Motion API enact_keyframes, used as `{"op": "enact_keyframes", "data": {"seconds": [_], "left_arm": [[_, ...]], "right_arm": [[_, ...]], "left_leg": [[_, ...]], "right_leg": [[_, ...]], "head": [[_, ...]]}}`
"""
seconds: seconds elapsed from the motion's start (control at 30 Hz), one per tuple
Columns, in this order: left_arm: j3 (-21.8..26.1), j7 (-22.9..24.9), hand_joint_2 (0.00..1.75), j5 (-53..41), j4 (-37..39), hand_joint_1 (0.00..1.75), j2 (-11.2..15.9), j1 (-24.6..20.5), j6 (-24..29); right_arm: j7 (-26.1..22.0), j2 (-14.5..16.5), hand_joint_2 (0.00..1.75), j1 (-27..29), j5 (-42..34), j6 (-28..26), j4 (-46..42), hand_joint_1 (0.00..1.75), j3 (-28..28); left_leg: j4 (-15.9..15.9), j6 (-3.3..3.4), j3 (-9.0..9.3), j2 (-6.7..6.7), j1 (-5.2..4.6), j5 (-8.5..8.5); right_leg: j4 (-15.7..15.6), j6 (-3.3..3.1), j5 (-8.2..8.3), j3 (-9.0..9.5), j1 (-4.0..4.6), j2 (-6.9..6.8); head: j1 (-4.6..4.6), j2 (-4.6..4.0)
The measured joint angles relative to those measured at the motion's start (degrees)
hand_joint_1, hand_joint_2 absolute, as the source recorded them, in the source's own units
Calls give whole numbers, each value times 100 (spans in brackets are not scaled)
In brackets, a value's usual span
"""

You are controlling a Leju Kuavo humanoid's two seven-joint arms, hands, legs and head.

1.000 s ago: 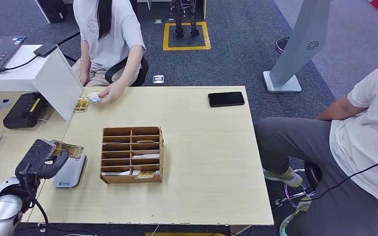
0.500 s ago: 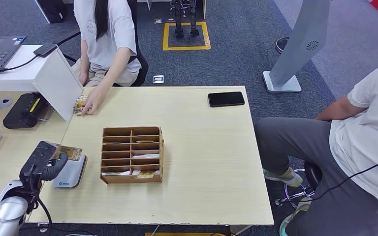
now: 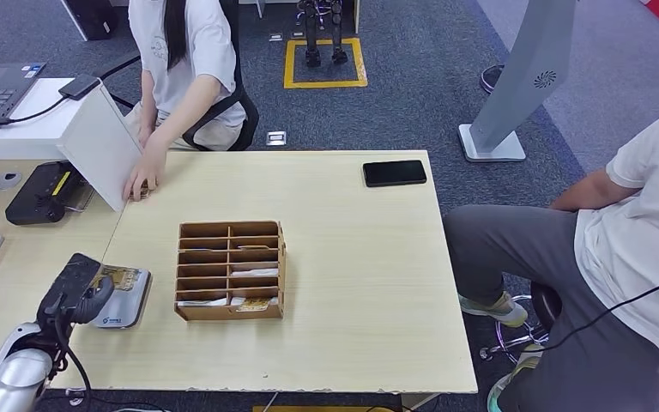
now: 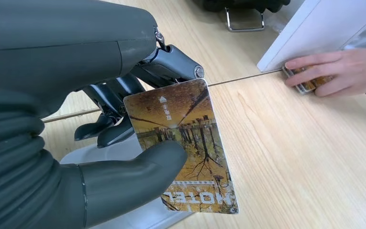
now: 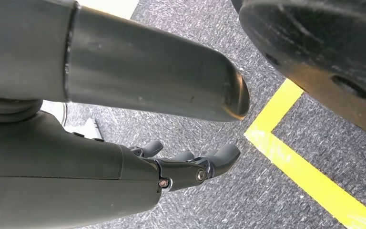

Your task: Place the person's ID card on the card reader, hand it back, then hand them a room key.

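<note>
My left hand [image 3: 77, 287] pinches a yellow-brown card [image 3: 120, 277] printed "HOTEL" and holds it low over the grey card reader [image 3: 125, 307] near the table's left front. In the left wrist view the card [image 4: 181, 138] sits between the thumb [image 4: 128, 179] and the dark fingers [image 4: 119, 90], with the reader [image 4: 106, 153] just beneath it. I cannot tell whether the card touches the reader. My right hand [image 5: 186, 167] hangs over the carpet with nothing in it, its fingers apart.
A person across the table rests a hand [image 3: 143, 178] on small cards [image 4: 310, 85] beside a white panel [image 3: 103, 142]. A wooden slotted organiser [image 3: 230, 270] holding several cards stands mid-table. A black phone [image 3: 394, 172] lies far right. Another person [image 3: 618, 249] sits on the right.
My left hand has dropped and drawn back with the card, bringing it down over the reader. The person's hand has slid left to the cards beside the white panel.
</note>
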Motion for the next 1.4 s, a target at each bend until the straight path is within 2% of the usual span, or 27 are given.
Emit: {"op": "enact_keyframes", "data": {"seconds": [0.43, 1.4], "left_arm": [[-2, 8, 175, -227, 259, 175, -86, 10, 47], [-2, 161, 175, -687, 521, 175, -74, 49, 142]], "right_arm": [[12, 0, 0, -8, 0, 10, 0, 0, -33], [30, 0, 0, -23, 0, 79, 0, 0, -73]], "left_leg": [[0, 0, 0, 0, -1, 0], [0, 0, 6, -1, -1, 0]], "right_leg": [[0, 0, 0, 1, -1, -1], [0, 0, 0, 8, -1, -2]], "head": [[-1, 0], [-1, 0]]}}
